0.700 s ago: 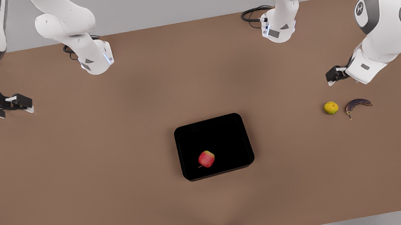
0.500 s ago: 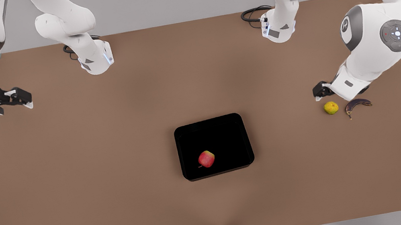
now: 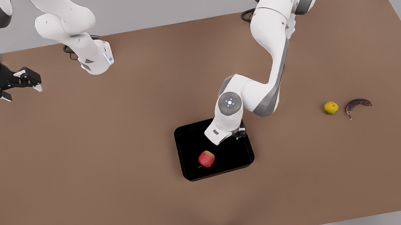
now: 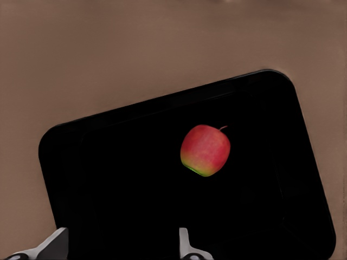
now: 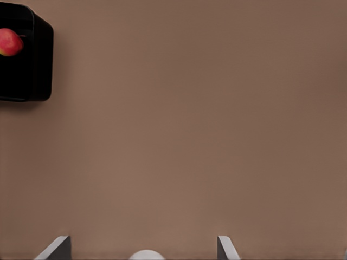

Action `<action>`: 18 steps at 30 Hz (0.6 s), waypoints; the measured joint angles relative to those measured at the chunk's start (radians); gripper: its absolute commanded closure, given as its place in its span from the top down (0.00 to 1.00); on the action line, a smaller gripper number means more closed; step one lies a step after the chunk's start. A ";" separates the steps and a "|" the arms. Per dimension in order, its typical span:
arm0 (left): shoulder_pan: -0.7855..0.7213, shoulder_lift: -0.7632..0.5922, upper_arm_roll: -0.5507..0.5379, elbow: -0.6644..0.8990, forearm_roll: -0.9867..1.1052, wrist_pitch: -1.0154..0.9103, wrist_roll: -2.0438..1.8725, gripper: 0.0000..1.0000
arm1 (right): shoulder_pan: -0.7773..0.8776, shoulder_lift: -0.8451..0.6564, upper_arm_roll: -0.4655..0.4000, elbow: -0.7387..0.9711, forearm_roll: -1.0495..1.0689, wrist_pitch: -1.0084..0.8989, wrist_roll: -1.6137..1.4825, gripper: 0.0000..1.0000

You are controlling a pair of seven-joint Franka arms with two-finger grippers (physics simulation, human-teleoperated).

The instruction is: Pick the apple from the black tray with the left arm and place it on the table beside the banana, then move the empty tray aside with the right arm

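The red apple (image 3: pixel 206 158) (image 4: pixel 205 150) lies in the near part of the black tray (image 3: pixel 241 158) (image 4: pixel 108 179) at the middle of the brown table (image 3: pixel 91 167). My left gripper (image 3: pixel 239 134) (image 4: pixel 119 250) hangs open over the tray's far edge, apart from the apple, its wrist covering most of it in the front view. The dark banana (image 3: pixel 357 104) rests on the table at the front view's right. My right gripper (image 3: pixel 31 81) (image 5: pixel 141 248) waits open above the table's far corner at the front view's left. The apple (image 5: pixel 10 41) and tray (image 5: pixel 40 65) lie far from it.
A yellow-green bumpy fruit (image 3: pixel 331 107) sits just beside the banana, on the side toward the tray. The two arm bases (image 3: pixel 96 60) stand at the table's far edge with cables. Bare tabletop surrounds the tray on all sides.
The left arm swung from beside the banana across to the tray's far edge. The right gripper drifted slightly up and toward the front view's right.
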 measured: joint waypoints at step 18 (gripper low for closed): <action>-0.072 0.277 0.007 0.194 0.146 0.226 -0.306 1.00 | -0.028 0.027 0.001 -0.001 -0.005 -0.010 -0.014 1.00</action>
